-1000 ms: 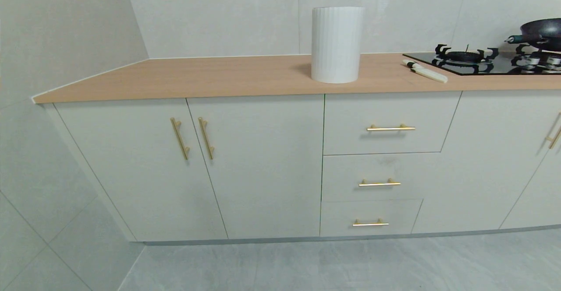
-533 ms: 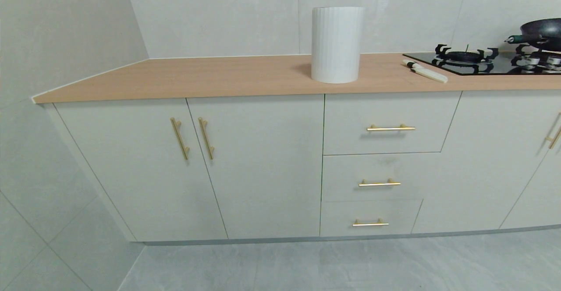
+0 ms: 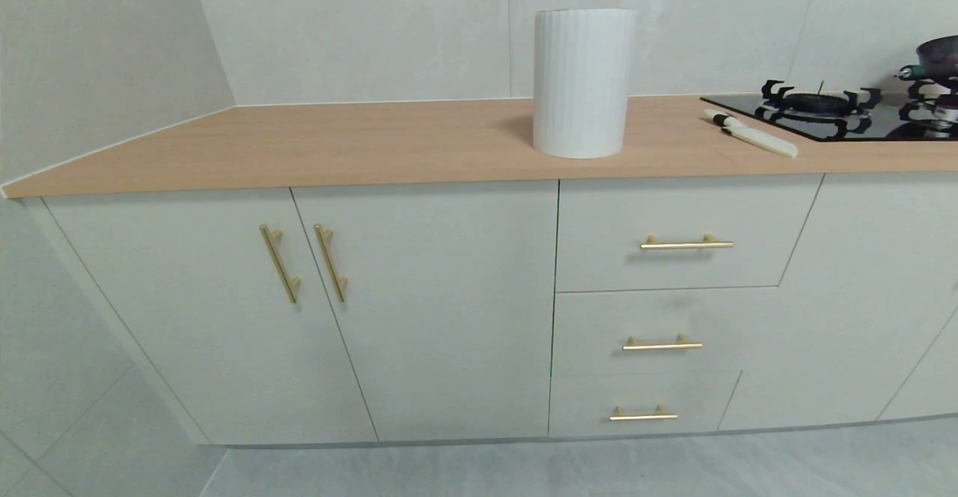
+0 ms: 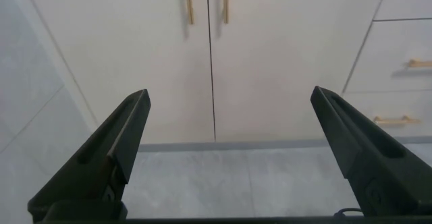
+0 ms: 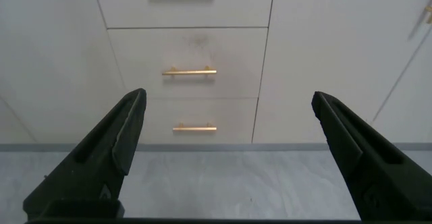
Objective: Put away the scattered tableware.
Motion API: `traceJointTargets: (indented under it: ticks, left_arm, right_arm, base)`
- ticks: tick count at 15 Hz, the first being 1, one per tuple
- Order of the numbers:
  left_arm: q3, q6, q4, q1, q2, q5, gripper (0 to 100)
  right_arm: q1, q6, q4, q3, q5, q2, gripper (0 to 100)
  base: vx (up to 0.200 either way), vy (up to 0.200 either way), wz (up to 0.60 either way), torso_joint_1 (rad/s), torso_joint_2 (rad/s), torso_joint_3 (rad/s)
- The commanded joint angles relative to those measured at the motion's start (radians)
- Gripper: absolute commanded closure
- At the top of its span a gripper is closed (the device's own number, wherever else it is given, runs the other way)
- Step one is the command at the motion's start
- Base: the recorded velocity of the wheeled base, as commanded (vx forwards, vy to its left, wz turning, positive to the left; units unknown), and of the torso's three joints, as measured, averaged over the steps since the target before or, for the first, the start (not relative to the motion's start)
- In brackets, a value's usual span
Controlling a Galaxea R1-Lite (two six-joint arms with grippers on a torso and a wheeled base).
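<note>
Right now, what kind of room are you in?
Most likely a home kitchen. A gas hob is set into a long wooden counter, closed drawers with gold handles sit beneath it, and what looks like a knife lies beside the hob.

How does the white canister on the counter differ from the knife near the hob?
The canister stands upright; the knife lies flat. The canister is a tall, wide, ribbed cylinder; the knife is slim and low. The canister is all white; the knife has a dark band. Both are pale and rest on the wooden counter.
</note>
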State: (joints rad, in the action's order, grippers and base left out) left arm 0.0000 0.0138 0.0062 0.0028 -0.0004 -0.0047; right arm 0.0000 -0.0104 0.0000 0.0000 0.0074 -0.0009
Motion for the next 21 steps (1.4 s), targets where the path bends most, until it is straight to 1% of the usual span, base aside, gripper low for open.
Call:
traceJointTargets:
  ticks: [1,12,20,21]
  left_arm:
    - [0.000,0.000,0.000,0.000,0.000,0.000,0]
    - [0.000,-0.005,0.000,0.000,0.000,0.000,0]
    - [0.000,-0.008,0.000,0.000,0.000,0.000,0]
    - [0.000,-0.008,-0.002,0.000,0.000,0.000,0]
  right_arm:
    - [0.000,0.000,0.000,0.000,0.000,0.002,0]
    - [0.000,0.000,0.000,0.000,0.002,0.002,0]
    - [0.000,0.000,0.000,0.000,0.002,0.002,0]
    - [0.000,0.000,0.000,0.000,0.002,0.002,0]
  base:
    - [0.200,0.000,0.00,0.007,0.00,-0.002]
    - [0.200,0.000,0.00,0.002,0.00,0.001]
    - [0.000,0.000,0.00,0.000,0.00,0.000]
    - [0.000,-0.200,0.00,-0.002,0.00,0.002]
